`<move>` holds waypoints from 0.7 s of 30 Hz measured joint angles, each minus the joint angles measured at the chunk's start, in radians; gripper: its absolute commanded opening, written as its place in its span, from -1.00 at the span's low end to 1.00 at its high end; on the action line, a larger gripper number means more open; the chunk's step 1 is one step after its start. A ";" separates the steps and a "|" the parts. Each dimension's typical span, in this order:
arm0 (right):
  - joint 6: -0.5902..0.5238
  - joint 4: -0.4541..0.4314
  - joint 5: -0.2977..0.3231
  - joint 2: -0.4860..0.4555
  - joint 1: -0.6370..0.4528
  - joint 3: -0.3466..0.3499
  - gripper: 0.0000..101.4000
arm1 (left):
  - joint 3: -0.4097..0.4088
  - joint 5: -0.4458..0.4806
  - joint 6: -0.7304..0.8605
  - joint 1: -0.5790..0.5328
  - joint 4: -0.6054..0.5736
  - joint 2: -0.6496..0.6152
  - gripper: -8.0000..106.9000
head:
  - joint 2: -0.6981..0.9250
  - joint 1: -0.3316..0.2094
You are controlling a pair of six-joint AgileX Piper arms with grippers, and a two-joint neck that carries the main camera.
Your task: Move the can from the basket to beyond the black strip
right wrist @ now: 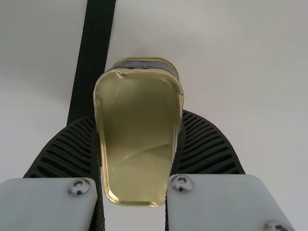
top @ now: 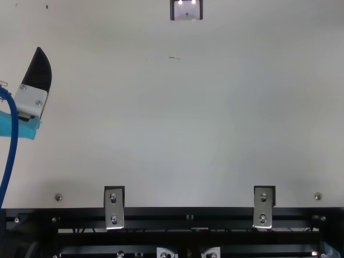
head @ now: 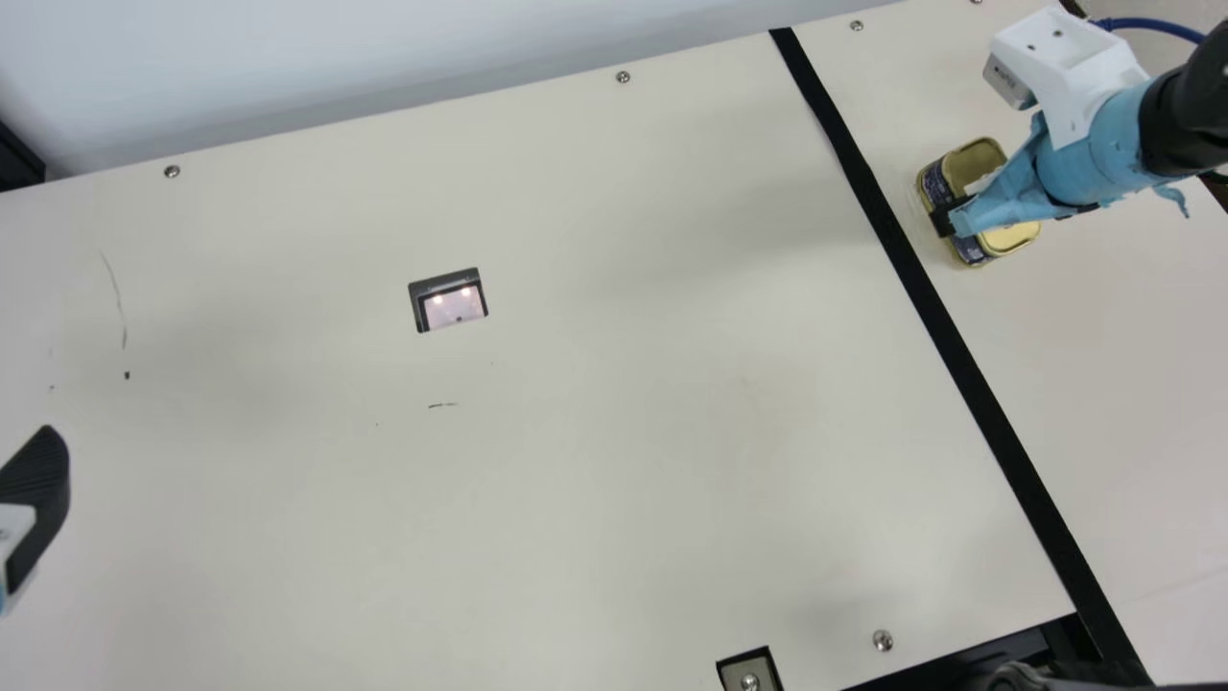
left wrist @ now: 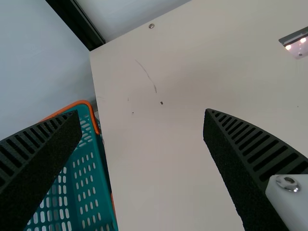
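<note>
Can: A rounded, oblong metal can (head: 1019, 237) with a bare gold face and a dark patterned side is sitting just past the black strip (head: 921, 278), on the side away from the basket. Whether it is touching the table (head: 576, 384) or hanging slightly above it, I cannot tell.
Right gripper: The right gripper (right wrist: 137, 118) is clamping the can, its ribbed fingers (right wrist: 207, 144) pressing on two opposite long sides.
Left gripper: The left gripper (left wrist: 142, 118) is waiting with its fingers well apart and nothing between them.
Basket: The teal basket with an orange rim (left wrist: 79, 102) is standing beside the table's edge in the left wrist view.
Weight and feel: The can is probably carrying moderate weight if full, and its walls are likely feeling stiff, though thin enough to dent under a hard squeeze.
Slip: The smooth metal is likely offering little friction, so the ribs are doing useful work.
Where to hold: The long sides are giving the best purchase; a grip on the rounded corners would be risking a twist.
Next: Placement is seemingly nearing its end, calling for gentle lowering if needed, then an even release.
</note>
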 measured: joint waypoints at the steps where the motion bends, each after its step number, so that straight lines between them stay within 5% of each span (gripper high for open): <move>1: 0.009 -0.003 -0.007 0.006 0.003 0.001 1.00 | 0.000 0.000 0.000 0.000 0.000 0.000 0.71 | 0.000 0.005; 9: 0.045 0.006 -0.037 0.004 0.012 -0.002 1.00 | 0.000 0.000 0.000 0.000 0.000 0.000 0.71 | 0.000 0.000; 21: -0.021 0.203 0.024 -0.135 0.093 -0.018 1.00 | 0.000 0.000 0.000 0.000 0.000 0.000 0.71 | -0.005 0.000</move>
